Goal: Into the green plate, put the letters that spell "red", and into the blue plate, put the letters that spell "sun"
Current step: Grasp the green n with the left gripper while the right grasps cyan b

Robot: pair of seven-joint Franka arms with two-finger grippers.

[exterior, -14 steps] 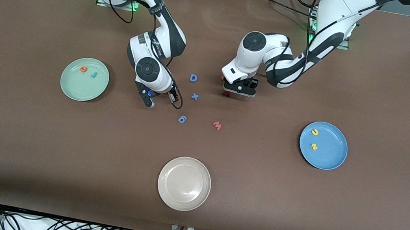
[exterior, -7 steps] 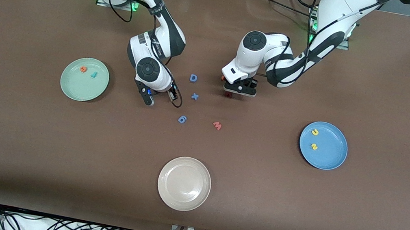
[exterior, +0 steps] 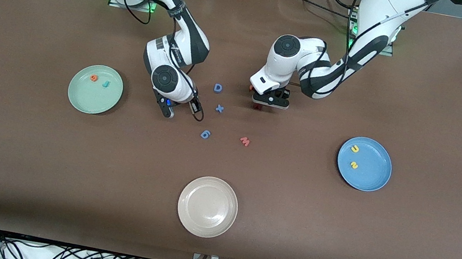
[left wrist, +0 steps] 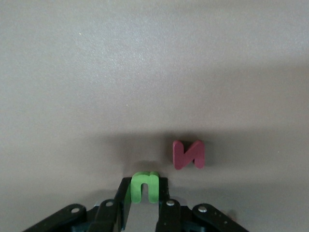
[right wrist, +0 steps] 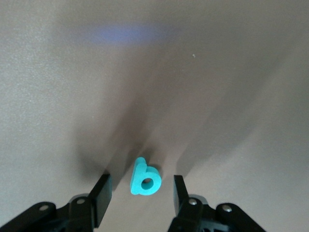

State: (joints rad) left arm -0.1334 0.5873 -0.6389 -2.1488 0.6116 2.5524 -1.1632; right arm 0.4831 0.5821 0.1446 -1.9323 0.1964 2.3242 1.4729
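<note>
Brown tabletop fills the front view; the green plate (exterior: 95,89) carries two letters, the blue plate (exterior: 364,163) two yellow ones. In the left wrist view, the left gripper (left wrist: 144,205) is clamped on the green "n" (left wrist: 144,186); being pinched low, it could be twisted out on lifting. In the right wrist view, the right gripper (right wrist: 140,193) is seen part-open astride the teal "d" (right wrist: 145,178), which could be tipped by uneven closing.

Green "n" (left wrist: 144,186): both legs visible between the left gripper's (left wrist: 144,205) fingers; unseen from the front, covered by that hand. Dark red letter (left wrist: 189,154), just beside the pincer: shape ambiguous. Teal "d" (right wrist: 144,178), between the right gripper's (right wrist: 140,193) fingers: hidden under the wrist from the front. Both grippers' bodies cut off by their wrist views' edges.
</note>
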